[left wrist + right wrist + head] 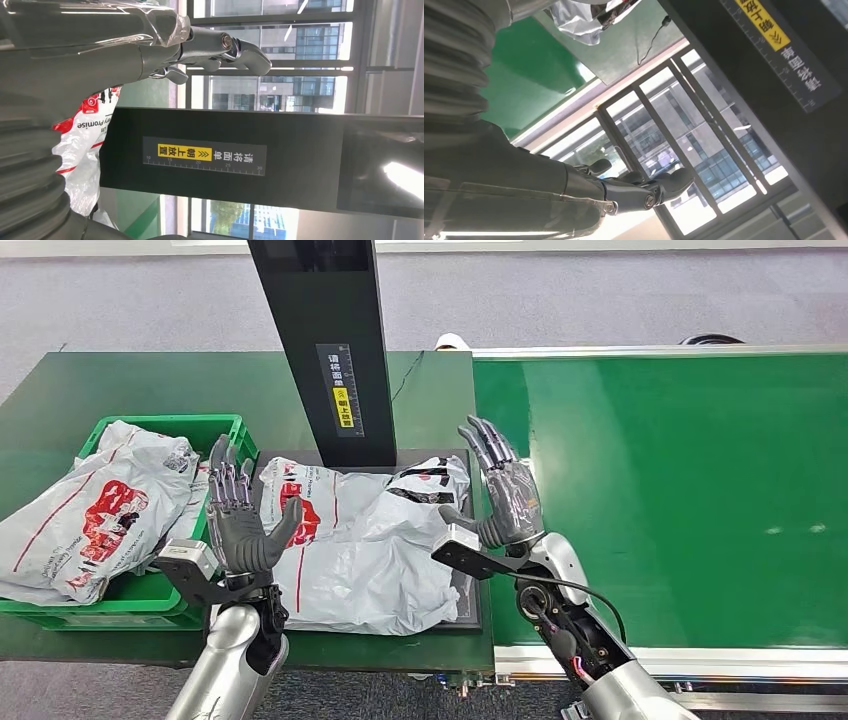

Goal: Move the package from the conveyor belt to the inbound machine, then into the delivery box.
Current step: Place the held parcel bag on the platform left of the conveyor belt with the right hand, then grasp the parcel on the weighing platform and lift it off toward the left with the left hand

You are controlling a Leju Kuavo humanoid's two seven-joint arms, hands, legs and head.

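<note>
A white plastic package (pixel 365 540) with red and black print lies on the dark tray of the inbound machine (pixel 470 605), under the black scanner column (pixel 335 350). My left hand (pixel 238 520) is raised at the package's left edge, fingers spread and holding nothing. On the package's right side my right hand (pixel 503 490) is raised the same way, fingers apart and empty. The left wrist view shows the package (pixel 82 145) beside the column (pixel 225 155) with its yellow label. In the right wrist view the fingers (pixel 644 187) stretch out against windows.
A green delivery box (pixel 150 595) at the left holds another white and red package (pixel 90 515). The green conveyor belt (pixel 680 490) runs along the right with nothing on it. Its metal rail (pixel 700 660) borders the near edge.
</note>
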